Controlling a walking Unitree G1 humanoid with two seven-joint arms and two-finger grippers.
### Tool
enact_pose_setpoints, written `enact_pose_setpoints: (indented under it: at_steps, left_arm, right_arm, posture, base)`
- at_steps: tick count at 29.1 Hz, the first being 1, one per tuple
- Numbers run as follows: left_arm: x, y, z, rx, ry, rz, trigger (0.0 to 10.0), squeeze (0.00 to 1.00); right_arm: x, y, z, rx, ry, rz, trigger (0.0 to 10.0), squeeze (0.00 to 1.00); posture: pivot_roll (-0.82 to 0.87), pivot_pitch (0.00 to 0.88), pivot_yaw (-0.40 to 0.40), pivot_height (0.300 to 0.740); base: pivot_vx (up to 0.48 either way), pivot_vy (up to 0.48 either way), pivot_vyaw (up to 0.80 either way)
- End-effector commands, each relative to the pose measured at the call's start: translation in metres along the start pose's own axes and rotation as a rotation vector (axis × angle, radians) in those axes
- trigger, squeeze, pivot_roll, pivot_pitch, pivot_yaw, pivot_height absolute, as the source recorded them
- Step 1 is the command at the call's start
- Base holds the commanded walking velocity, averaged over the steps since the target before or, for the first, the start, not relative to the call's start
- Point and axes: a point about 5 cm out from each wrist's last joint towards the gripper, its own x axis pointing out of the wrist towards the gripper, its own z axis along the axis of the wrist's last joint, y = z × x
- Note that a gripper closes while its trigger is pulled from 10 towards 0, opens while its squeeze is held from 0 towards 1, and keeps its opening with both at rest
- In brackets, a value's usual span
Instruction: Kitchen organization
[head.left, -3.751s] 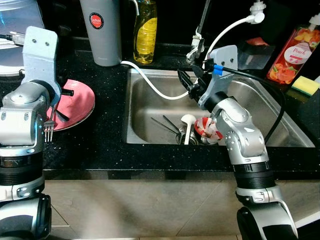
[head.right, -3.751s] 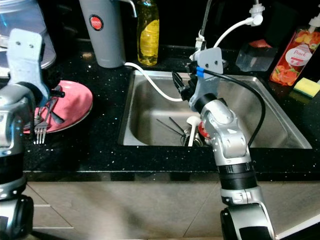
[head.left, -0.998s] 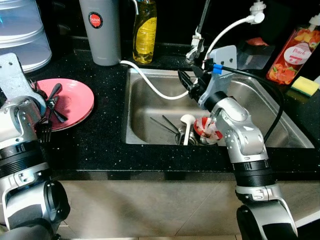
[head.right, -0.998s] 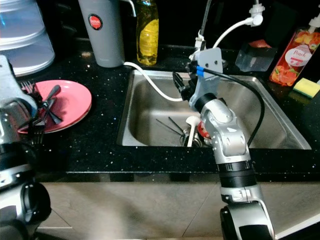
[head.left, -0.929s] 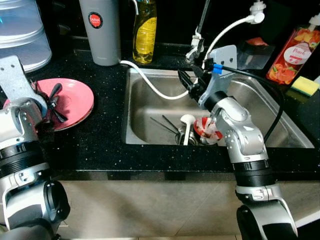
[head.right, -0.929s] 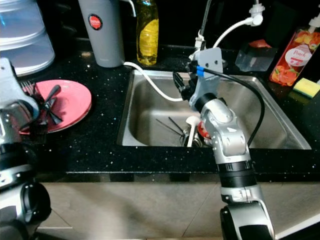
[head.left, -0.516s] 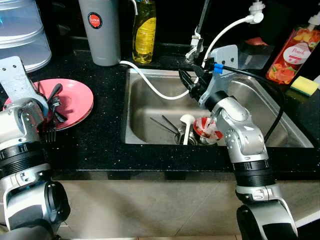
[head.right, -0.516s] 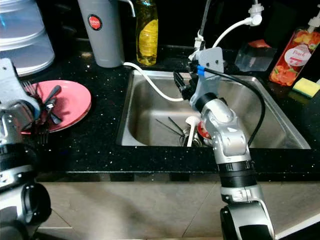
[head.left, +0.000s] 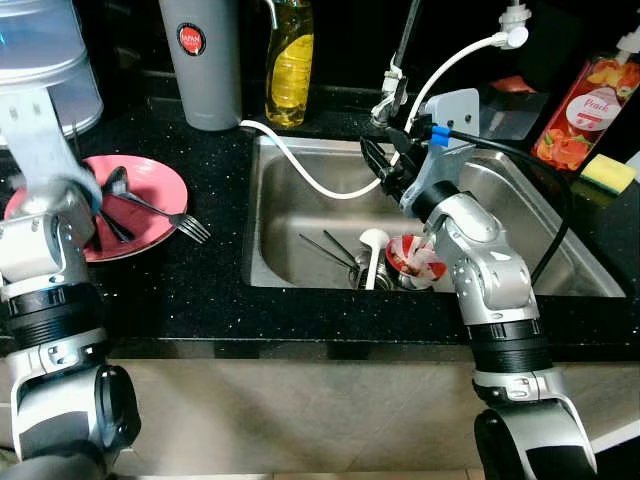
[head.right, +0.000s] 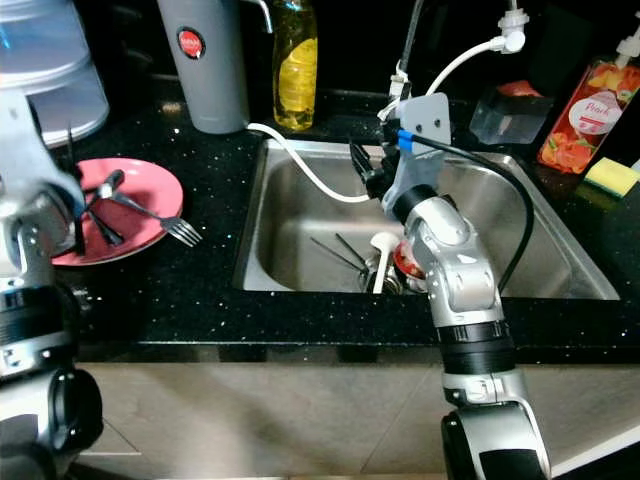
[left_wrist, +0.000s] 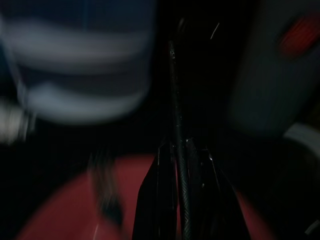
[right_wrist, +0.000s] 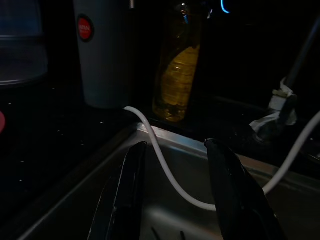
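1. A round pink plate (head.left: 160, 180) lay on the black speckled countertop (head.left: 210, 280) near its left edge, holding several dark utensils; a silver fork (head.left: 165, 212) rested across the plate's right rim with its tines out over the countertop.
2. The left gripper (left_wrist: 181, 165) stood over the left part of the plate. Its wrist view was blurred but showed the two black fingers (left_wrist: 155, 200) pinched close on a thin dark rod-like utensil (left_wrist: 174, 100) standing up between them.
3. The stainless steel sink (head.left: 300, 180), sunk into the countertop to the right of the plate, held a white ladle-shaped spoon (head.left: 373, 250), a crumpled red-and-white wrapper (head.left: 415, 258) and a few thin dark sticks (head.left: 330, 250) gathered around the drain.
4. The right gripper (right_wrist: 177, 165) hung above the sink near its back wall, its fingers (right_wrist: 127, 190) parted wide with nothing between them; a white hose (head.left: 310, 172) curved over the sink's back-left corner just ahead of them.
5. Along the back edge of the countertop stood a tall grey tumbler with a red round label (head.left: 200, 60) and, just beside it, a yellow dish-soap bottle (head.left: 288, 60).
6. At the back-left corner sat a translucent bluish container (head.left: 45, 60). At the right edge stood a peach-labelled bottle (head.left: 590, 100) next to a yellow sponge (head.left: 610, 172).
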Motion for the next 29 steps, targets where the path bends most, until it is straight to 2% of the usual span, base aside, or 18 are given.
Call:
enact_pose_setpoints:
  at_steps: [1, 3, 4, 5, 6, 7, 10, 11, 12, 15, 18, 20, 21, 23, 24, 26, 28, 29]
  left_arm:
    - [-0.002, -0.006, 0.016, 0.007, -0.07, -0.045, 10.0, 0.0]
    - [-0.005, -0.017, 0.035, 0.0, -0.157, -0.097, 10.0, 0.0]
    - [-0.005, -0.017, 0.035, 0.0, -0.157, -0.097, 10.0, 0.0]
    - [-0.008, -0.021, 0.044, -0.002, -0.201, -0.121, 10.0, 0.0]
    - [-0.013, -0.026, 0.056, 0.041, -0.283, -0.131, 10.0, 0.0]
    - [-0.019, -0.032, 0.066, 0.125, -0.377, -0.13, 10.0, 0.0]
    - [-0.03, -0.041, 0.078, 0.299, -0.548, -0.098, 10.0, 0.0]
    - [-0.03, -0.041, 0.078, 0.299, -0.548, -0.098, 10.0, 0.0]
    - [-0.031, -0.042, 0.081, 0.353, -0.596, -0.07, 10.0, 0.0]
    - [-0.032, -0.046, 0.086, 0.582, -0.711, -0.005, 10.0, 0.0]
    - [-0.023, -0.048, 0.073, 0.743, -0.666, -0.027, 10.0, 0.0]
    - [-0.017, -0.058, 0.05, 0.843, -0.559, -0.203, 10.0, 0.0]
    - [-0.018, -0.062, 0.041, 0.878, -0.522, -0.279, 10.0, 0.0]
    - [-0.02, -0.066, 0.037, 0.924, -0.531, -0.328, 10.0, 0.0]
    - [-0.02, -0.066, 0.037, 0.924, -0.531, -0.328, 10.0, 0.0]
    - [-0.022, -0.068, 0.041, 0.951, -0.593, -0.315, 10.0, 0.0]
    - [-0.022, -0.067, 0.056, 0.87, -0.68, -0.231, 10.0, 0.0]
    - [-0.018, -0.059, 0.066, 0.739, -0.681, -0.132, 10.0, 0.0]
  right_arm:
    - [0.002, -0.001, 0.003, 0.0, -0.017, 0.0, 10.0, 0.0]
    - [0.003, 0.0, 0.005, 0.0, -0.022, 0.006, 10.0, 0.0]
    - [0.003, 0.0, 0.005, 0.0, -0.022, 0.006, 10.0, 0.0]
    - [0.004, 0.0, 0.006, -0.001, -0.024, 0.006, 10.0, 0.0]
    - [0.003, -0.001, 0.006, -0.002, -0.025, 0.001, 10.0, 0.0]
    - [0.001, -0.003, 0.006, -0.002, -0.024, -0.01, 10.0, 0.0]
    - [-0.003, -0.008, 0.007, 0.0, -0.032, -0.039, 10.0, 0.0]
    - [-0.003, -0.008, 0.007, 0.0, -0.032, -0.039, 10.0, 0.0]
    - [-0.005, -0.011, 0.009, 0.004, -0.04, -0.052, 10.0, 0.0]
    - [-0.006, -0.02, 0.015, 0.012, -0.08, -0.125, 10.0, 0.0]
    - [-0.007, -0.032, 0.025, -0.003, -0.139, -0.233, 10.0, 0.0]
    - [-0.01, -0.046, 0.031, -0.024, -0.16, -0.352, 10.0, 0.0]
    - [-0.013, -0.058, 0.03, 0.0, -0.149, -0.444, 10.0, 0.0]
    - [-0.019, -0.078, 0.027, 0.071, -0.121, -0.58, 10.0, 0.0]
    - [-0.019, -0.078, 0.027, 0.071, -0.121, -0.58, 10.0, 0.0]
    - [-0.025, -0.092, 0.024, 0.134, -0.111, -0.662, 10.0, 0.0]
    - [-0.025, -0.094, 0.026, 0.111, -0.122, -0.627, 10.0, 0.0]
    - [-0.023, -0.088, 0.027, 0.086, -0.132, -0.586, 10.0, 0.0]
  posture:
    - [0.3, 0.0, -0.092, 0.74]
    - [0.3, 0.0, -0.089, 0.74]
    - [0.3, 0.0, -0.089, 0.74]
    - [0.3, 0.0, -0.089, 0.74]
    - [0.29, 0.0, -0.083, 0.74]
    - [0.28, 0.0, -0.081, 0.74]
    - [0.26, 0.0, -0.067, 0.74]
    - [0.26, 0.0, -0.067, 0.74]
    - [0.27, 0.0, -0.063, 0.74]
    - [0.26, 0.0, -0.058, 0.74]
    - [0.26, 0.0, -0.052, 0.74]
    - [0.26, 0.0, -0.05, 0.74]
    - [0.26, 0.0, -0.049, 0.74]
    - [0.26, 0.0, -0.049, 0.74]
    - [0.26, 0.0, -0.049, 0.74]
    - [0.26, 0.0, -0.05, 0.74]
    - [0.26, 0.0, -0.049, 0.74]
    - [0.26, 0.0, -0.046, 0.74]
  base:
    - [0.0, 0.0, 0.0]
    - [0.0, 0.0, 0.0]
    - [0.0, 0.0, 0.0]
    - [0.0, 0.0, 0.0]
    - [0.0, 0.0, 0.0]
    - [0.0, 0.0, 0.0]
    - [0.0, 0.0, 0.0]
    - [0.0, 0.0, 0.0]
    - [0.0, 0.0, 0.0]
    - [0.0, 0.0, 0.0]
    - [0.0, 0.0, 0.0]
    - [0.0, 0.0, 0.0]
    - [0.0, 0.0, 0.0]
    - [0.0, 0.0, 0.0]
    - [0.0, 0.0, 0.0]
    - [0.0, 0.0, 0.0]
    - [0.0, 0.0, 0.0]
    - [0.0, 0.0, 0.0]
